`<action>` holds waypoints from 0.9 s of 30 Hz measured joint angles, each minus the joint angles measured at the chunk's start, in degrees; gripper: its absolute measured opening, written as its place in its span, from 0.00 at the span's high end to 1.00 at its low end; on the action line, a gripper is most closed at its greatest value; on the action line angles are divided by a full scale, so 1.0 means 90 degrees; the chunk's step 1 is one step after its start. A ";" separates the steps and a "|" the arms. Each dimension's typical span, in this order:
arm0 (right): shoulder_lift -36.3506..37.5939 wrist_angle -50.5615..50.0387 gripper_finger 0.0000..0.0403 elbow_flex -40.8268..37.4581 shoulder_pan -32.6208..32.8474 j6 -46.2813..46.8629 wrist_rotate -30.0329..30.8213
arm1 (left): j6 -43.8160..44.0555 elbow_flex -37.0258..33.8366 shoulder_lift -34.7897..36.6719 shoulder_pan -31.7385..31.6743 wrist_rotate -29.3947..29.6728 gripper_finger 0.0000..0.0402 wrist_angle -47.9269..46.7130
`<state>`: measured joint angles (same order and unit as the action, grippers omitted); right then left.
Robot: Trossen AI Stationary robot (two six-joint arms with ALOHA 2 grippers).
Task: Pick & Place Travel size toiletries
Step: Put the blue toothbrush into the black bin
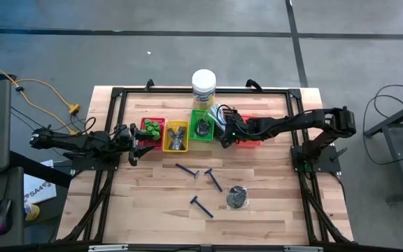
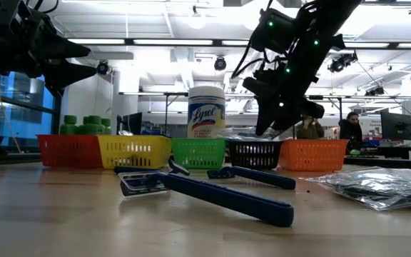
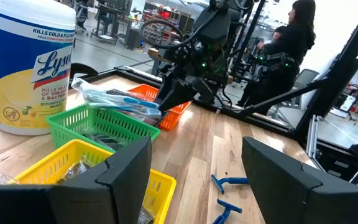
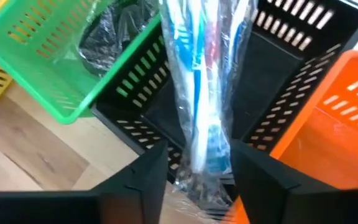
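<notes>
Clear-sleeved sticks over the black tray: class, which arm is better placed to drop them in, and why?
The right arm. Its end effector is already open around the sleeved sticks directly above the black tray. The left end effector waits open by the red tray.

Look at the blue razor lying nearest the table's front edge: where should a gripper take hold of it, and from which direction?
Grip the blue razor at mid-handle, coming straight down from above, with the fingers closing across the handle's width. It lies flat on the wooden table with bare wood all round, and the handle is long, thin and straight, while the head at one end is wider and uneven, probably a poorer hold.
</notes>
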<state>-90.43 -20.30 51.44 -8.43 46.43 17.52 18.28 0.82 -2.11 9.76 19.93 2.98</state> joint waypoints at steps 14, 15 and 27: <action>0.0257 -0.0121 0.46 0.0002 -0.0441 -0.0278 -0.1151 | 0.0001 0.0000 0.0000 0.0000 -0.0001 0.40 0.0000; 0.0311 -0.0094 0.46 0.0002 -0.0504 -0.0358 -0.1125 | 0.0001 0.0000 0.0001 0.0000 0.0000 0.40 0.0000; 0.0929 -0.0079 0.49 0.0006 -0.0645 -0.1049 -0.1498 | 0.0002 0.0000 0.0001 -0.0001 -0.0001 0.40 0.0000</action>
<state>-82.07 -21.01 51.50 -14.23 36.99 4.03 18.30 0.82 -2.10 9.75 19.92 2.98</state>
